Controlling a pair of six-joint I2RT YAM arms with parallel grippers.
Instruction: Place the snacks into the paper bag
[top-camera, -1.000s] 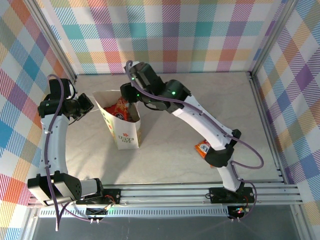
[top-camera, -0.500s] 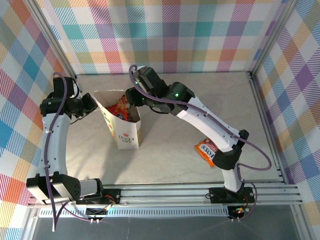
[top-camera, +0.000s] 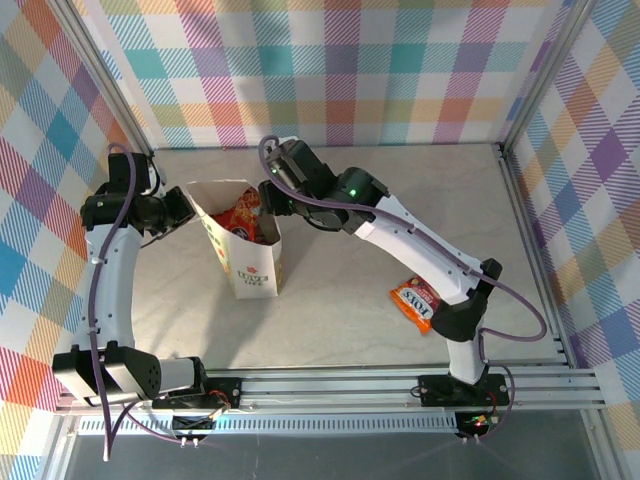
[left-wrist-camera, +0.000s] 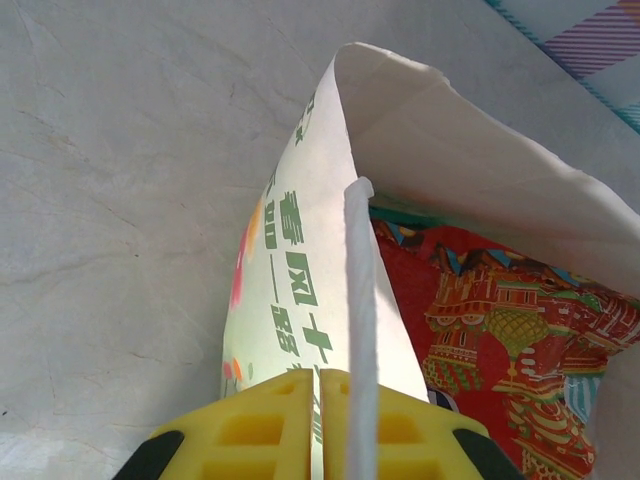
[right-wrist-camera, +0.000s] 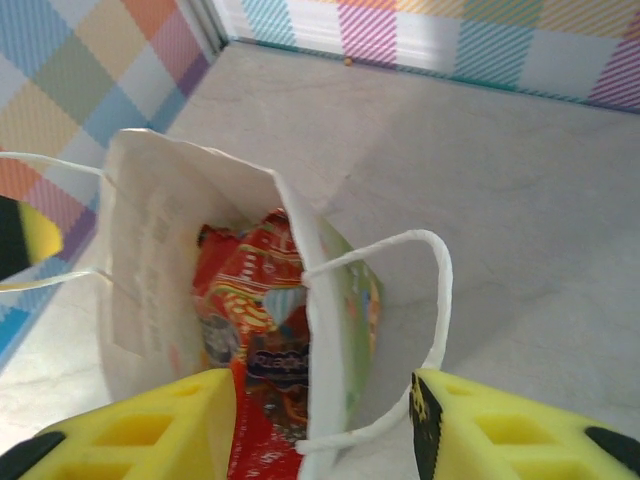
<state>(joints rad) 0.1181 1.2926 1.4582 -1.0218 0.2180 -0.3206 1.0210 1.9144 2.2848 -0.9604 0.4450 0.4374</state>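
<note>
On the pale marbled table (top-camera: 350, 300) a bag (top-camera: 250, 265) is stood upright, directly beneath the right end effector (top-camera: 268, 203). An orange packet (top-camera: 415, 303) is laid flat, well apart from that end effector.

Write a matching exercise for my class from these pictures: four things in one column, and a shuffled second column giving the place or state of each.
Column one
1. paper bag
2. red packet
3. orange packet
4. left fingers

Column two
A. lying on the table, outside the bag
B. standing upright with its mouth open
C. shut on the bag's handle
D. inside the bag

Pairs: 1-B, 2-D, 3-A, 4-C
</note>
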